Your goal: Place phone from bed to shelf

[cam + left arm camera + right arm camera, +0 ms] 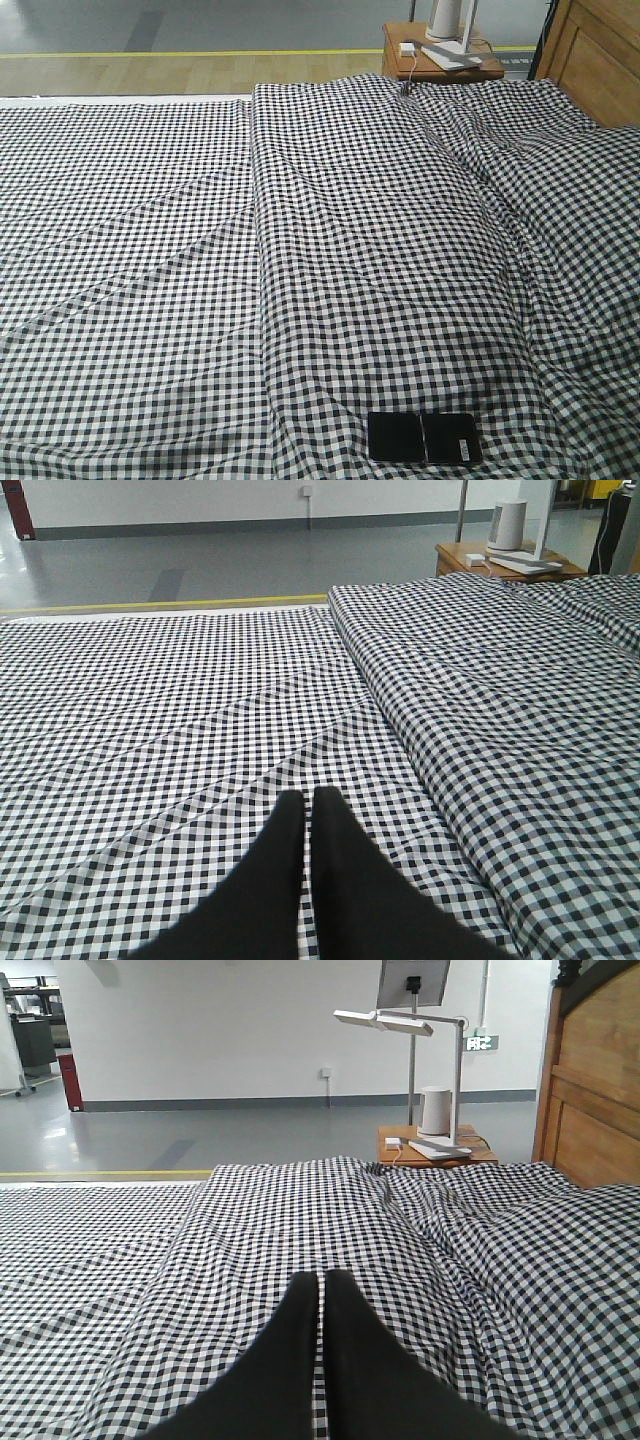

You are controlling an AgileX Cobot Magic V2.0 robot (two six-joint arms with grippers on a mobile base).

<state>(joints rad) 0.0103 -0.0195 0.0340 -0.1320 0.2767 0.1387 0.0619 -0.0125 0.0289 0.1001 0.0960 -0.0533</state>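
**Operator:** Where is the phone?

**Spotter:** Your phone (424,438) lies flat on the bed (150,250), at the near edge of the front view and right of the middle. Its long side runs left to right, glossy black face up. There is a faint line across its middle and a small white sticker at its right end. It rests on the raised, wrinkled strip of check cloth.

**Operator:** And my grippers?

**Spotter:** Your left gripper (308,802) has its two black fingers pressed together with only a thin slit between them, clenched on nothing. It points toward the far side over the flatter left part of the bed, with the raised fold to its right. Your right gripper (322,1280) is clamped together the same way, also on nothing. It points along the raised cloth toward the bedside table (484,1154), where a white lamp (385,1020) stands. The wooden headboard (590,1110) is at the far right.

**Operator:** How does the phone sit relative to the jaws?

**Spotter:** You see the phone only in the front view, and neither wrist view takes it in. The front view shows neither gripper, so I cannot tell you on which side of either pair of jaws the phone lies. Neither pair of jaws touches it.
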